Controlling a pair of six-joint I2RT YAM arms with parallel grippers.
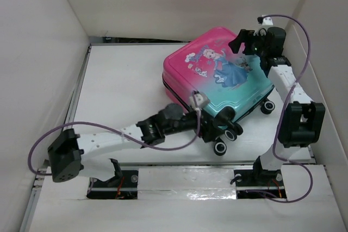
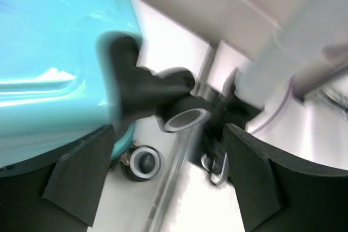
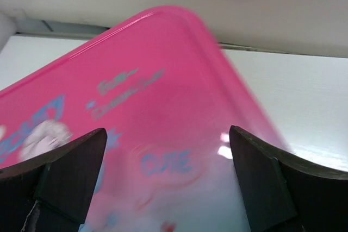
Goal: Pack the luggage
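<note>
The luggage (image 1: pixel 217 74), a pink-to-teal hard shell with a princess print, lies closed on the table, its black-and-white wheels (image 1: pixel 220 146) towards the near side. My left gripper (image 1: pixel 198 113) sits at its near teal corner by the zipper seam. In the left wrist view the gripper (image 2: pixel 168 183) is open, with the teal shell (image 2: pixel 54 52) at upper left and a wheel (image 2: pixel 182 118) ahead between the fingers, untouched. My right gripper (image 1: pixel 239 42) hovers over the far right pink corner. In the right wrist view it (image 3: pixel 168 172) is open above the lid (image 3: pixel 136 107), holding nothing.
White walls close in the white table (image 1: pixel 119 85) on the left, back and right. A metal rail (image 1: pixel 179 162) runs along the near edge, by both arm bases. Purple cables (image 1: pixel 296 69) loop off each arm. A second wheel (image 2: pixel 142 162) rests on the table below the shell.
</note>
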